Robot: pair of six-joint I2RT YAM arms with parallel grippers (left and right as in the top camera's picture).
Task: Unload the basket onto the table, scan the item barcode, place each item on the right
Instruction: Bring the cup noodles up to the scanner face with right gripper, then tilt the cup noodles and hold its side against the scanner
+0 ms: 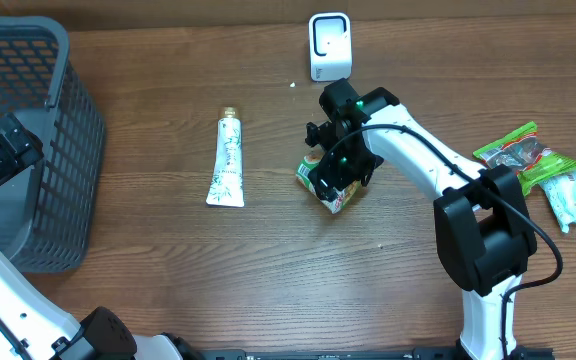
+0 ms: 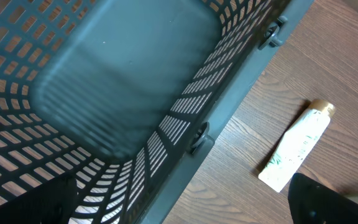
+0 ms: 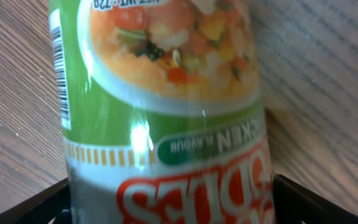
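While the green-and-red plastic noodle cup (image 3: 166, 112) lay on the brown wooden worktop (image 1: 168, 280), short of the white boxy scanner (image 1: 329, 45), the right fingers (image 3: 39, 208) straddled it, grip impossible to tell; the left fingers (image 2: 328, 199) hung released. Scanning was not yet done.

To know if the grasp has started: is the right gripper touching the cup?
Cannot tell. The right wrist view shows fingers flanking the cup, with no plain gap or contact; overhead, the right gripper hides it.

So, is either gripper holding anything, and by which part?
Left gripper: nothing. Right gripper straddles the noodle cup at its sides; whether it grips cannot be told.
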